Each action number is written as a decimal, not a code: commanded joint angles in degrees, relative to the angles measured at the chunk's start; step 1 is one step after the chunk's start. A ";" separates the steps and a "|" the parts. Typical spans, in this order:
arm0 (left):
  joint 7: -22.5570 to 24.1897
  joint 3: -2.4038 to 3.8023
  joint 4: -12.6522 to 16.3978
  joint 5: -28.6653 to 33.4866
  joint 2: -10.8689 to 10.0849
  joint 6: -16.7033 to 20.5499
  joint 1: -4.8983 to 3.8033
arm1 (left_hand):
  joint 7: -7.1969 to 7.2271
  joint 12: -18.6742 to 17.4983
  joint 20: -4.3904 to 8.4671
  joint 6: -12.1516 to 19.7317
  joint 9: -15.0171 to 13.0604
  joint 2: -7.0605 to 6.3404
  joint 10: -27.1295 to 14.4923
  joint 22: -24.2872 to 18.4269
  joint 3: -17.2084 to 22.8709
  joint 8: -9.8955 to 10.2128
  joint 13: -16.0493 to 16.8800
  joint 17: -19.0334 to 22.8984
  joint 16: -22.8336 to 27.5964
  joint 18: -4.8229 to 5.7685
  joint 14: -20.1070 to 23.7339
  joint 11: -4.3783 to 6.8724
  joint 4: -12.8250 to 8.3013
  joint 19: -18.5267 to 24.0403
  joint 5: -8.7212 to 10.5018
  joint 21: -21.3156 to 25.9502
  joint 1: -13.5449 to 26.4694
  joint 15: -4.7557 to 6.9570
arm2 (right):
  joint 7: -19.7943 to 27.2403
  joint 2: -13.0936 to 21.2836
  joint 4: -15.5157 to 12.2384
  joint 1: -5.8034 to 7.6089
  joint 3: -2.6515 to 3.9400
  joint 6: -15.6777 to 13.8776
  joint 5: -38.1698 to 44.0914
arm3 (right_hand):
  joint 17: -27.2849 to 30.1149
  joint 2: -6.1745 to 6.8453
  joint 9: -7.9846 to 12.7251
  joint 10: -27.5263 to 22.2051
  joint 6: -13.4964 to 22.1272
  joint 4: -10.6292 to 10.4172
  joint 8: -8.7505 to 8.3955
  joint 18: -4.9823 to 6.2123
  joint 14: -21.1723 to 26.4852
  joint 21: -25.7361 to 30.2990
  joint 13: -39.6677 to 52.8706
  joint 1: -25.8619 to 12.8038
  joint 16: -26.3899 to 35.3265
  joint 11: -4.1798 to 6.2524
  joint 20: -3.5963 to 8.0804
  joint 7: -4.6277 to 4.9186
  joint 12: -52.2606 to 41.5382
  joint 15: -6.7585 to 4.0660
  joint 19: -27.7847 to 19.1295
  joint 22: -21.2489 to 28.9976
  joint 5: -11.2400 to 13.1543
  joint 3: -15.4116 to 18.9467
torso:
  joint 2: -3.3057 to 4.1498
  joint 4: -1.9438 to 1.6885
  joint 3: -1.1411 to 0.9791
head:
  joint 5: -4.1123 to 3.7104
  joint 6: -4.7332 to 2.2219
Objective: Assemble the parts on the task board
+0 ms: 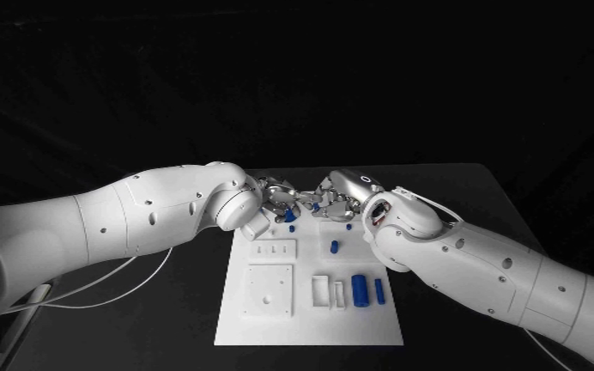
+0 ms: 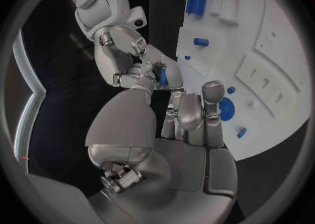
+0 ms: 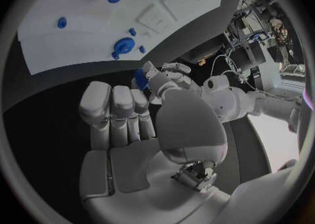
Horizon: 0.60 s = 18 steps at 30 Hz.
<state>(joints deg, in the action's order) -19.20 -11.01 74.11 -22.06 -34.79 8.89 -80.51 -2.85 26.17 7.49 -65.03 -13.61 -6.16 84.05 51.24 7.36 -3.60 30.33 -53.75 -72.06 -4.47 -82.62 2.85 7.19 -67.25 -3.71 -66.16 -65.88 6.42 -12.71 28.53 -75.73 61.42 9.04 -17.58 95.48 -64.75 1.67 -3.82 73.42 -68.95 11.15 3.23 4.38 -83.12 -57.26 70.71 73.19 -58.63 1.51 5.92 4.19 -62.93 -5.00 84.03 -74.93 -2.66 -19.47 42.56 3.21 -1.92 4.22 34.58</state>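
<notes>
Two hands meet at the far edge of the task board (image 1: 310, 319), over the black table (image 1: 458, 191). The left hand (image 1: 275, 192) and the right hand (image 1: 336, 192) have fingertips close together, with a small blue part (image 1: 290, 215) between them. In the left wrist view that small blue part (image 2: 162, 78) sits between the fingers of both hands; the left hand (image 2: 177, 124) has its thumb and a finger closed round it, and the right hand (image 2: 134, 56) touches it from the other side. The right wrist view gives the same: the right hand (image 3: 141, 113) pinches the blue piece (image 3: 139, 77) with its thumb and a fingertip, other fingers upright and side by side. Which hand bears the load I cannot tell; both grip it. On the board, a blue gear (image 2: 225, 109) lies near the far edge, with small blue pegs beside it. A short blue cylinder (image 1: 336, 244) stands mid-board. Two longer blue cylinders (image 1: 360, 290) lie side by side toward the near right, beside white blocks (image 1: 321, 290). A white square plate (image 1: 268, 290) sits at the near left.
</notes>
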 commanded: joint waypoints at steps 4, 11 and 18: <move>-0.46 0.06 0.09 -0.64 0.44 -2.78 -0.14 | 0.08 -0.34 0.02 -1.17 -0.49 1.18 1.31 0.53 -0.34 -0.08 -0.10 -0.20 0.06 -0.35 0.03 0.28 -1.39 -0.29 -0.52 0.53 -0.11 0.09 | -0.53 -0.19 0.17 -0.03 -0.03 0.12 1.08 | -0.03 -0.30 -0.09 0.38 -1.26 0.05 0.40 -0.76 -0.23 -0.43 0.06 0.13 0.26 0.02 0.34 -0.55 0.17 -0.13 1.18 -7.49 -0.17 -0.15 | 0.01 0.02 -0.01 | -0.11 -0.04; -0.41 0.06 0.00 -0.78 0.46 -3.04 -0.14 | 0.14 -0.41 0.05 -1.14 -0.89 1.90 1.38 1.05 -0.67 -0.05 -0.17 -0.17 0.10 -0.28 0.05 0.26 -2.21 -0.35 -0.64 0.97 -0.07 0.09 | -0.53 -0.53 0.31 -0.03 -0.10 0.33 1.08 | -0.03 -0.30 -0.09 0.37 -1.28 0.02 0.40 -0.76 -0.23 -0.45 0.04 0.11 0.30 0.03 0.35 -0.56 0.22 -0.13 1.20 -7.49 -0.17 -0.15 | 0.07 -0.03 -0.05 | -0.18 -0.08; -0.30 0.06 -0.09 -0.80 0.52 -3.08 -0.14 | 0.11 -0.59 0.02 -1.01 -0.89 2.42 1.44 1.36 -0.92 -0.07 -0.37 -0.05 0.27 -0.30 0.04 0.24 -2.50 -0.38 -0.67 1.53 0.08 0.07 | -0.53 -0.70 0.08 -0.03 -0.17 0.57 1.08 | -0.03 -0.30 -0.08 0.39 -1.25 0.02 0.39 -0.78 -0.24 -0.54 0.06 0.11 0.34 0.03 0.36 -0.55 0.21 -0.14 1.23 -7.52 -0.17 -0.15 | 0.07 0.00 0.00 | -0.19 -0.07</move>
<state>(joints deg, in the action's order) -19.82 -11.01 73.80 -22.77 -34.54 7.29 -80.51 -2.64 25.96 7.48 -65.81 -14.57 -4.20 84.05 52.55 6.43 -3.49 30.00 -53.81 -72.06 -4.46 -82.62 2.85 4.96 -67.25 -4.16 -64.75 -65.91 6.42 -13.30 28.00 -75.42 61.41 8.89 -17.53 95.82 -64.74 1.90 -3.83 73.51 -68.96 11.23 3.43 4.37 -83.12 -57.50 70.70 73.42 -58.64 1.42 5.92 4.19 -62.93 -4.99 84.03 -74.94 -2.66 -19.39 42.62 3.20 -1.95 4.02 34.49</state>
